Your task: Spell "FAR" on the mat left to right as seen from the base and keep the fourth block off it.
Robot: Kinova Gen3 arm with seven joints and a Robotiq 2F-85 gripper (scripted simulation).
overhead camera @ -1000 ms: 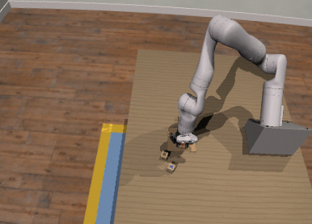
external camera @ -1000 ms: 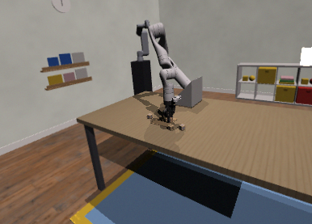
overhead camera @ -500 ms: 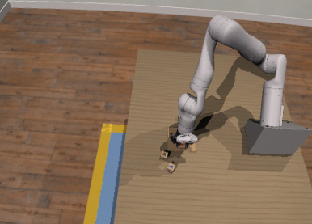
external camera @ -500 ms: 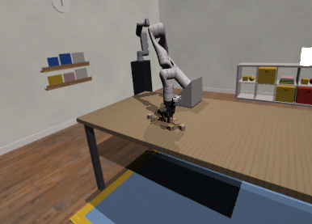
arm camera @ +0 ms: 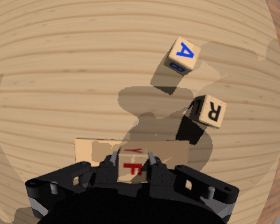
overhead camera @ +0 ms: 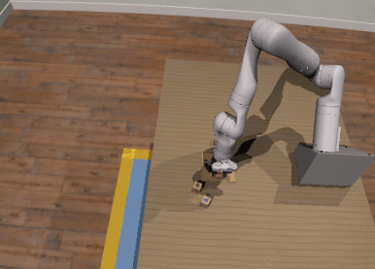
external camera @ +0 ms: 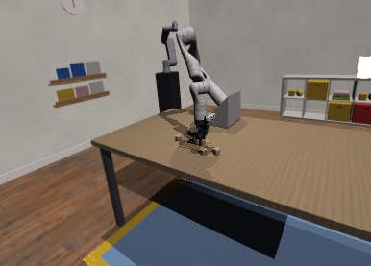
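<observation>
My gripper (arm camera: 132,159) is shut on the block with a red F (arm camera: 133,165); the letter shows between the fingers in the wrist view. It is low over a small tan mat (arm camera: 95,150), part of which the fingers hide. The block with a blue A (arm camera: 183,55) and the block with a black R (arm camera: 209,112) lie on the table beyond the mat, apart from each other. In the top view the gripper (overhead camera: 221,168) is over the mat, with the R block (overhead camera: 197,185) and the A block (overhead camera: 206,201) just in front of it.
Another small block lies beside the gripper, on the far side from the A and R blocks. The table's left edge runs near the blue and yellow floor strip (overhead camera: 128,211). A shelf unit (external camera: 327,98) stands far off by the wall.
</observation>
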